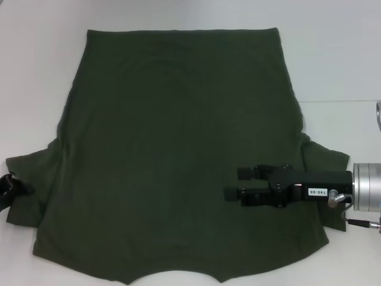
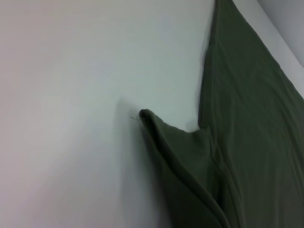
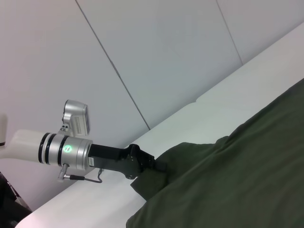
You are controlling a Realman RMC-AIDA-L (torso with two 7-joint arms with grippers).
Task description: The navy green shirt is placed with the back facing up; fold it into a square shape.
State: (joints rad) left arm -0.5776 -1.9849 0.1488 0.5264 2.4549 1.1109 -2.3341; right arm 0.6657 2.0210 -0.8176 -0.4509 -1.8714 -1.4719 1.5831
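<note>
1. One dark green shirt (image 1: 178,161) lies spread flat on the white table (image 1: 333,53) and fills most of the head view. Its curved neck edge sits nearest the robot at 6 o'clock and its straight hem lies farthest away at 12 o'clock.
2. Nearest on the right, at about 4 o'clock, the right gripper (image 1: 235,183) reaches in over the cloth from the right edge. Its two black fingers (image 1: 253,172) stand apart with a gap between them and point toward 9 o'clock. Nothing lies between the fingers. Whether they touch the fabric below cannot be told.
3. Behind those fingers the black body with a white label and the silver wrist run out to 3 o'clock, crossing the right sleeve (image 1: 326,158).
4. At about 8 o'clock, at the left edge of the head view, the left gripper (image 1: 11,186) sits on the tip of the left sleeve (image 1: 30,173).
5. The right wrist view shows that left gripper (image 3: 159,166) from across the shirt, its black end meeting the raised sleeve cloth (image 3: 190,154). The fingers appear closed on the sleeve, though the cloth hides the tips.
6. The left wrist view shows the sleeve edge (image 2: 161,130) lifted into a folded ridge above the table (image 2: 71,95), with the shirt's side (image 2: 251,118) running on beyond it.
7. Farthest, from 11 to 1 o'clock, the hem lies straight and flat on the table.
</note>
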